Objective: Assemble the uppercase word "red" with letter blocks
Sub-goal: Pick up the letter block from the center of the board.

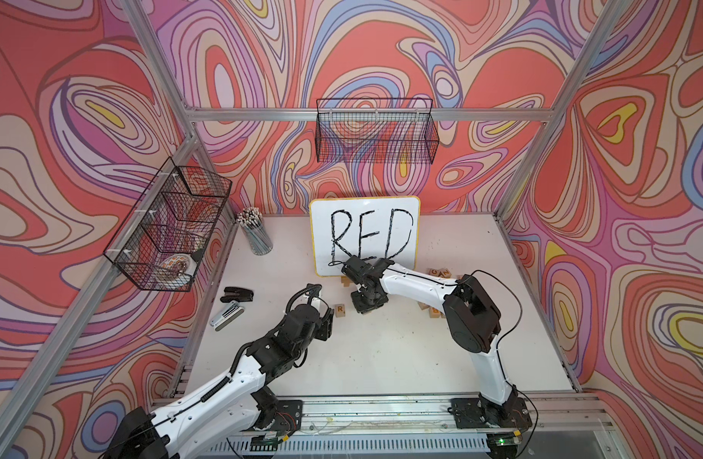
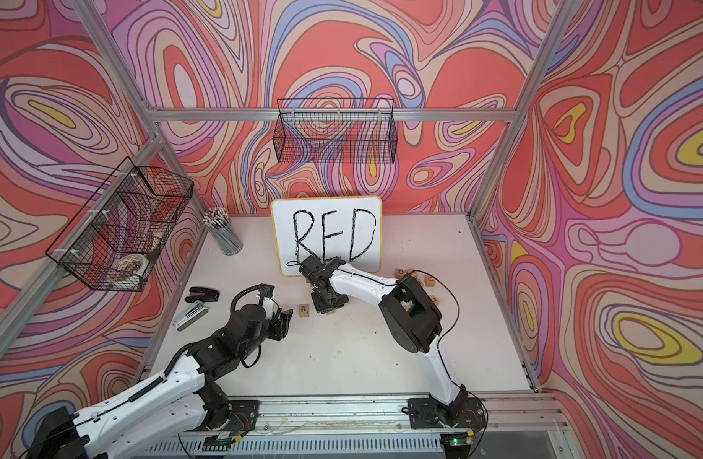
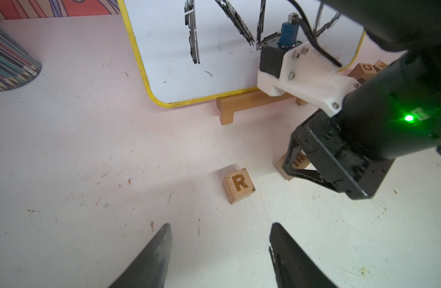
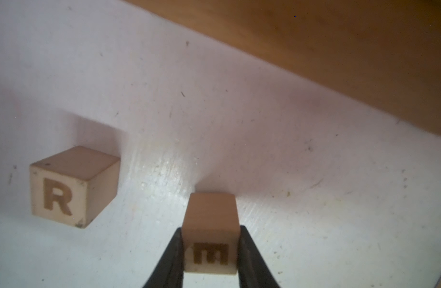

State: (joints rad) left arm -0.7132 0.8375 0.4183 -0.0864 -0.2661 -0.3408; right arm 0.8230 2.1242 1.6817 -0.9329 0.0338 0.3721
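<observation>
Jaws of the black right gripper (image 4: 211, 229) clench a pale wooden E cube (image 4: 210, 214) near the pale wooden R cube (image 4: 72, 187); black left gripper (image 3: 221, 224), also near it, gapes empty.

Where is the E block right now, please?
The right wrist view shows the E block clamped in the right gripper; it is just right of the R block, before the whiteboard.

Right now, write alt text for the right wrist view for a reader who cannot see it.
The right gripper is shut on the E block, its letter turned sideways. The R block sits apart on the white table, and a blurred wooden bar crosses behind.
</observation>
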